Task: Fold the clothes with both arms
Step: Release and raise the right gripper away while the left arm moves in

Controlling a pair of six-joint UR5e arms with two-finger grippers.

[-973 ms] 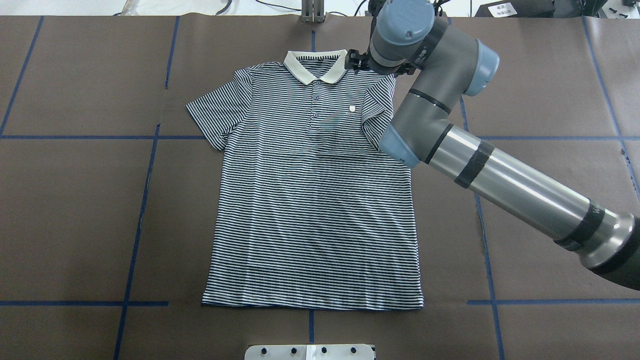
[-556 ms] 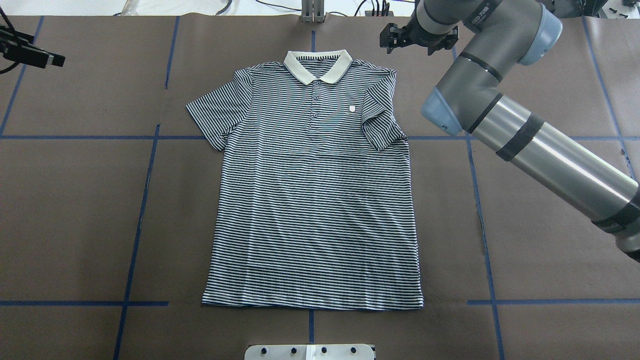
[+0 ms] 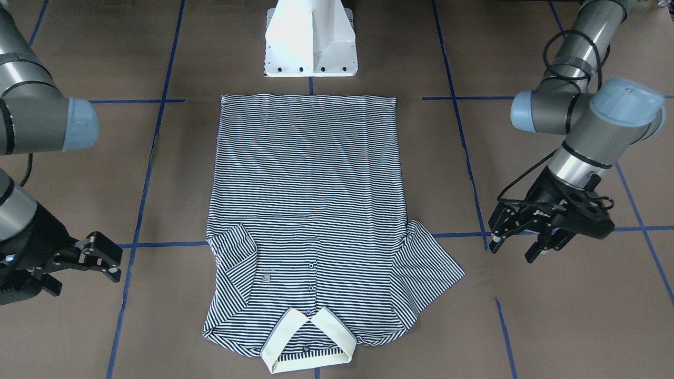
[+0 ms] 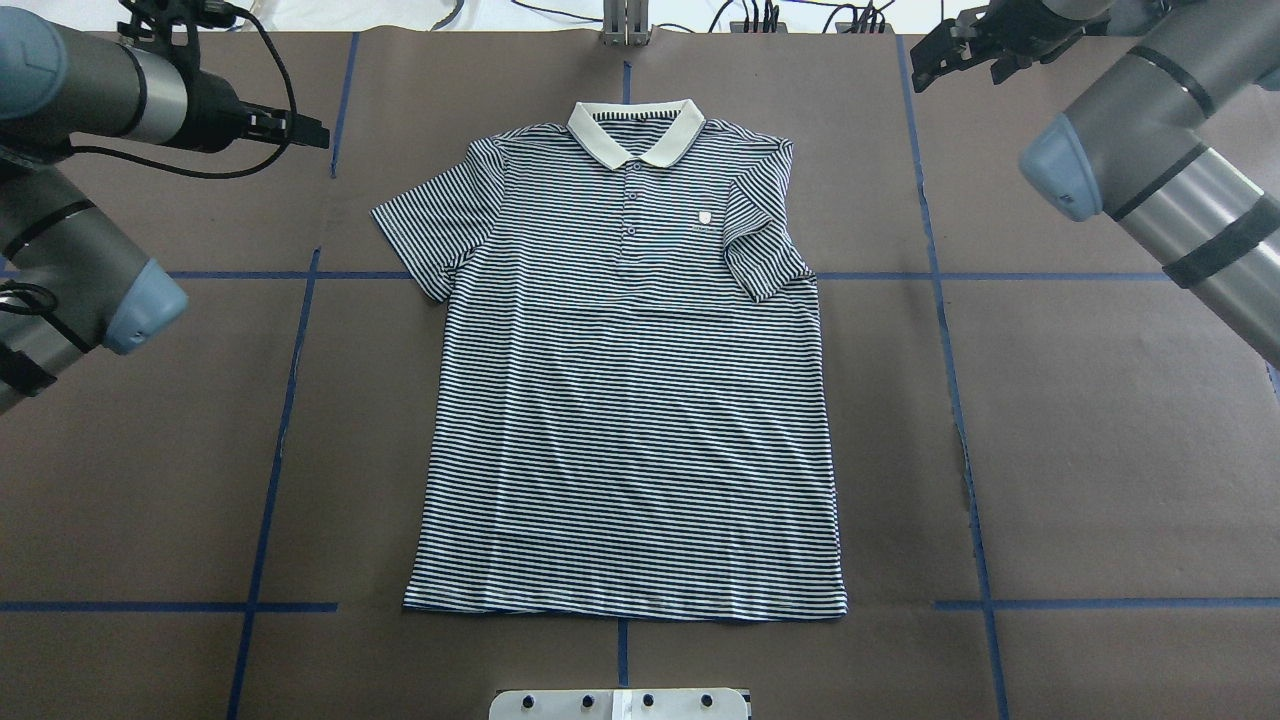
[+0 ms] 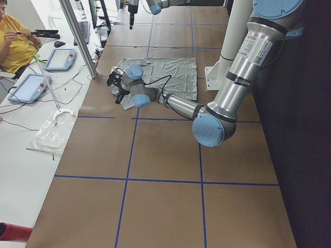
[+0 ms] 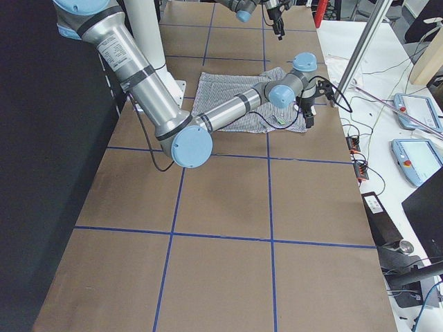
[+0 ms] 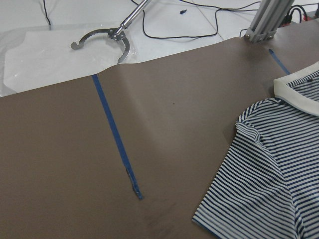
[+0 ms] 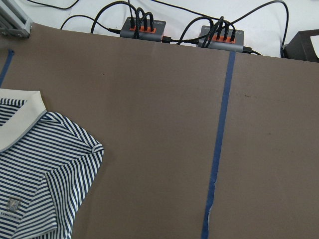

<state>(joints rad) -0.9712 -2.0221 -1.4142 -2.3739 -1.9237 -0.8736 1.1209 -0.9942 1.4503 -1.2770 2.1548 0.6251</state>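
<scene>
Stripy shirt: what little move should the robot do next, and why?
Probably lower the black left gripper onto the spread-out sleeve of the navy-and-white striped polo shirt and pinch its edge. That gripper hovers open beside this sleeve, touching nothing, while the other sleeve lies folded onto the body.

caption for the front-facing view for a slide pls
Striped polo lying flat, one sleeve folded in, flanked by open left gripper and right gripper, neither touching it.

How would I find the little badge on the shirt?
On the brown table lies one striped polo shirt. Find its cream collar, then look just below, between the buttons and the folded-in sleeve. The badge is a tiny white patch, the only thing breaking the stripes there.
</scene>
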